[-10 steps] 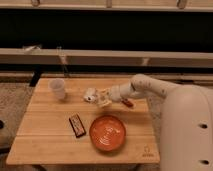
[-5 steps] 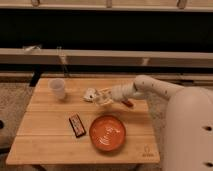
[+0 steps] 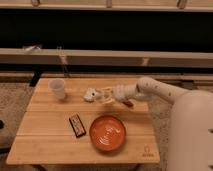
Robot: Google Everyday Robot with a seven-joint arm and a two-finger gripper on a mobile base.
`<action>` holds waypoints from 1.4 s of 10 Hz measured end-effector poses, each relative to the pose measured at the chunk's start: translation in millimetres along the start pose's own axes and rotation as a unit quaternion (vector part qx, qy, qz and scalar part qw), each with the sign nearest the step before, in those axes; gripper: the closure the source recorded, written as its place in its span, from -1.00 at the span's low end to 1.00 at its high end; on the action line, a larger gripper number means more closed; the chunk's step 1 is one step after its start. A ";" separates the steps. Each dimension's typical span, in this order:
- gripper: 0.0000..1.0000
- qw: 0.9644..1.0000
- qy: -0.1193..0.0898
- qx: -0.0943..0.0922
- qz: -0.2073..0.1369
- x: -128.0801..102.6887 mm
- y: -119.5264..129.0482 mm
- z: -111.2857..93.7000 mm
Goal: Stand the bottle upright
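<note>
Hand (image 3: pixel 106 95) low over worktop (image 3: pixel 47 127), at the bottle (image 3: pixel 92 94); grip state cannot be told. Tilt slowly onto the base; release only once the bottle looks vertical.

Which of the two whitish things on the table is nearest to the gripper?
The small bottle: it lies right at the tip of the gripper. The cup stands well apart, farther from the arm.

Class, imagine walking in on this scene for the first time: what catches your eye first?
The orange plate at the front of the table stands out most. Next comes the white arm reaching in from the right, its gripper at mid-table beside a small pale bottle. A translucent cup stands at the back left.
</note>
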 end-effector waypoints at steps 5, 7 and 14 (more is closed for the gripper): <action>0.63 1.000 0.010 -0.026 0.014 -1.9 7.8 -5.5; 0.63 0.999 0.014 -0.036 0.020 -3.2 10.9 -7.1; 0.63 0.995 0.037 -0.071 0.058 -8.6 16.9 -12.2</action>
